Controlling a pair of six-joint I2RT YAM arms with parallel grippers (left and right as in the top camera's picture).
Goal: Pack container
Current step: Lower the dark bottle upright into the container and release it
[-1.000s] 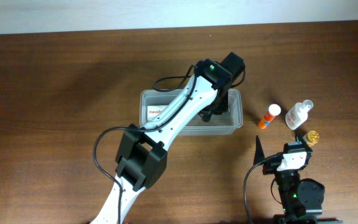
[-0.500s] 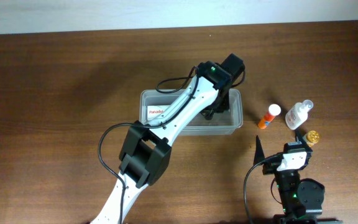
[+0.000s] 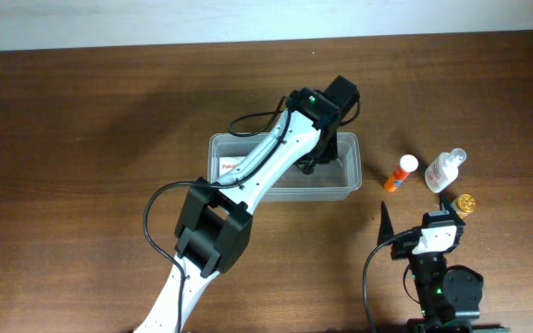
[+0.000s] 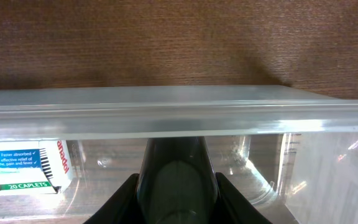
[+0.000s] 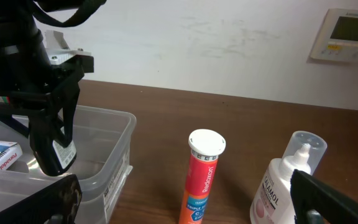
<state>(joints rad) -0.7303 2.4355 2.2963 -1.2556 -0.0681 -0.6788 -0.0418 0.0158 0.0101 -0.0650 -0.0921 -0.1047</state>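
While clamped on dark bottle (image 4: pixel 176 165), hangs inside container (image 3: pixel 340 192): left gripper (image 4: pixel 177 196), fingers (image 4: pixel 126 199) pressed to either side. To its left, in same container: white caplet box (image 4: pixel 23 168), lying flat. Container walls all round this tool, long axis crosswise to its reach; left arm far nearer than right. Beyond container wall to its right, on table (image 3: pixel 81 139): orange tube (image 3: pixel 399 173), white bottle with clear cap (image 3: pixel 444 170), small gold item (image 3: pixel 465 202). Right gripper (image 3: pixel 415 213): jaws wide apart, empty, those three just ahead. Likely next: release bottle into container.
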